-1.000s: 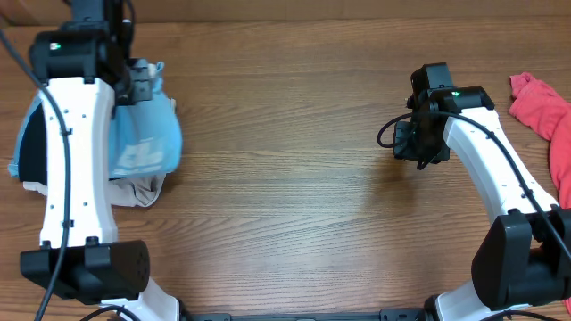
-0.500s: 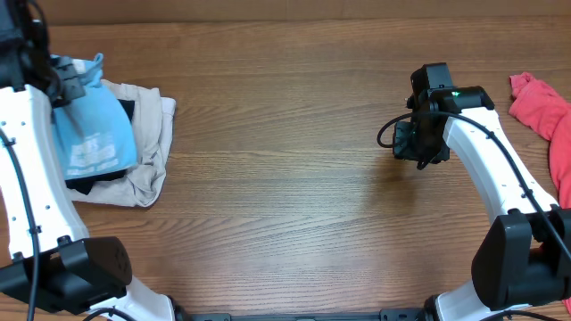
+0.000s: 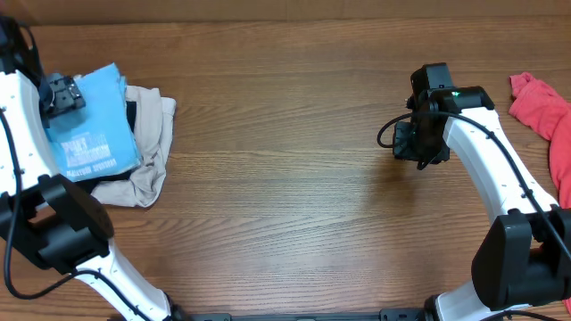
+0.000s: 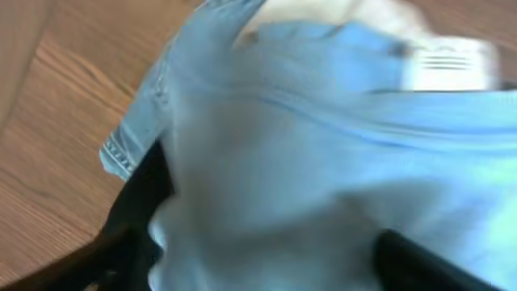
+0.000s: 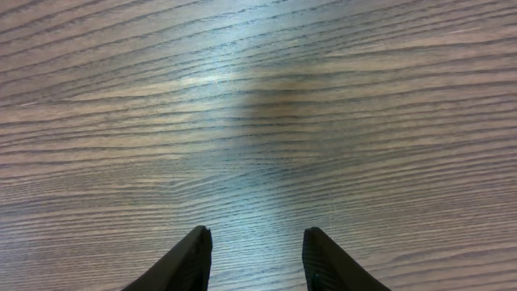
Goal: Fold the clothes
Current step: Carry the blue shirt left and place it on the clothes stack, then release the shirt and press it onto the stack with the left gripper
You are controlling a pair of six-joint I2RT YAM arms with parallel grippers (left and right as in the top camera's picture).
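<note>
The clothes, a folded sky-blue T-shirt (image 3: 94,129) with white print, lie on top of a beige and black stack (image 3: 147,147) at the table's left end. My left gripper (image 3: 62,94) hovers at the shirt's far left corner and is open. In the left wrist view the blue cloth (image 4: 307,137) fills most of the frame, blurred, and the gripper (image 4: 262,250) has its two dark fingers far apart on either side. My right gripper (image 3: 417,141) hangs over bare wood at the right, open, with nothing between its fingers (image 5: 190,259).
A coral-red garment (image 3: 546,116) lies at the table's right edge. Bare wooden tabletop (image 3: 285,160) stretches between the two arms. The beige cloth sticks out to the right and front of the blue shirt.
My left arm swung left with the blue shirt, set it on the beige and black stack, and opened its jaws. The right arm has not moved.
</note>
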